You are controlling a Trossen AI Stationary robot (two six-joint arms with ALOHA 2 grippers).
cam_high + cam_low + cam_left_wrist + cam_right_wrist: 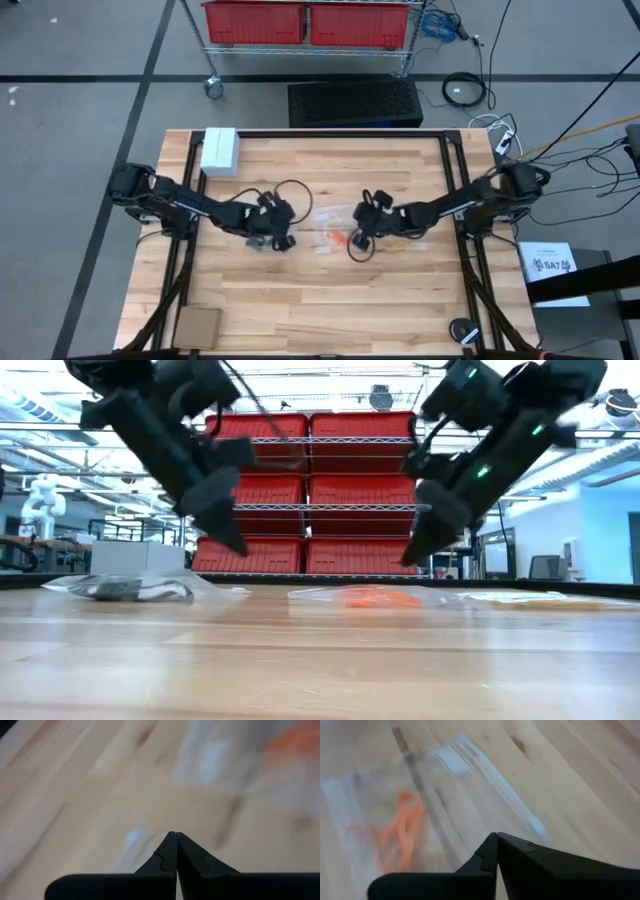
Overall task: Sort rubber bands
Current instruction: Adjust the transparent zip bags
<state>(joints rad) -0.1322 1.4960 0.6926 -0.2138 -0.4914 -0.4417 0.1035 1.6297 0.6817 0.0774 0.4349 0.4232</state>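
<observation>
Both closed hands, left hand point(237, 546) and right hand point(408, 556), hover tilted above table point(320, 650).

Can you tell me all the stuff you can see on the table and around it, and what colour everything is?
table: one, pale wood, centre.
clear bags: a few, see-through, table middle between the arms.
rubber bands: several, orange, inside one clear bag.
white box: one, white, table's far left corner.
brown square: one, brown, near left corner.
red bins: several, red, on a wire shelf behind the table.
black mat: one, black, floor beyond the table.
cables: several, black, floor at right.
left gripper: one, black, shut, above the table.
right gripper: one, black, shut, over the orange bag.
</observation>
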